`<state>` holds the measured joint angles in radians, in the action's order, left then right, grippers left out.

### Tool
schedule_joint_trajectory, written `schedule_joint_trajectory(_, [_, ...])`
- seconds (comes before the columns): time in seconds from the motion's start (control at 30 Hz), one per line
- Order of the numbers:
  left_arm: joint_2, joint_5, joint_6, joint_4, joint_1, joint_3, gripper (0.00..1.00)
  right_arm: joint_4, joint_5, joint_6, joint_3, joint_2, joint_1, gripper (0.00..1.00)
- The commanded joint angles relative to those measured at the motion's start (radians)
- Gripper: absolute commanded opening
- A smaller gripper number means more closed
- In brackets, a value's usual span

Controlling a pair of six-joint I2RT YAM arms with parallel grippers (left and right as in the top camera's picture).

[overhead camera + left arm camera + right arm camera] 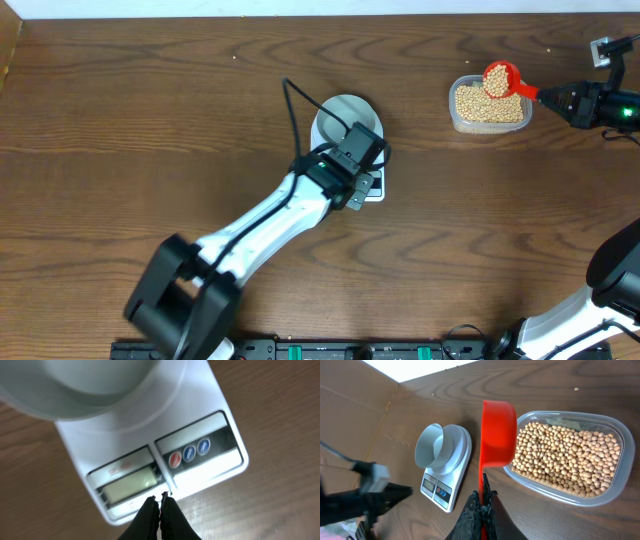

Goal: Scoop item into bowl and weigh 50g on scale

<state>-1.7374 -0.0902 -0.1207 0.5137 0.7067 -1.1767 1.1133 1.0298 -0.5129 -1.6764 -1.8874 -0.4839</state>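
A: Overhead, scale [374, 188] status?
B: Front w/ display hidden under left arm [290, 205]; only one corner shows.
A: Left wrist view?
B: Bowl [95, 385] cut off by top edge, blurred. LCD [129, 484] reading illegible.
A: Right wrist view?
B: Scoop [497, 430] handle mostly hidden inside right hand [483, 496]; scoop interior not visible. Left arm blurred at lower left.

The tabletop [120, 100] is dark wood, matt, with clear grain. The scale [145, 435] is smooth white plastic, the tub [585, 501] clear plastic, the scoop [497, 430] glossy red plastic.

Red scoop [497, 435], clear tub [453, 105], brown wooden table [150, 120].
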Motion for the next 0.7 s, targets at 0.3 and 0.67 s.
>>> schedule_joint_trajectory(0.3, [-0.064,0.006,-0.03,-0.064,-0.029,-0.003,0.07,0.006,0.024,-0.023,-0.006,0.025,0.003,0.01])
schedule_joint_trajectory(0.67, [-0.101,0.057,-0.03,-0.106,-0.029,0.014,0.07,0.019,0.024,-0.016,-0.005,0.025,0.003,0.01])
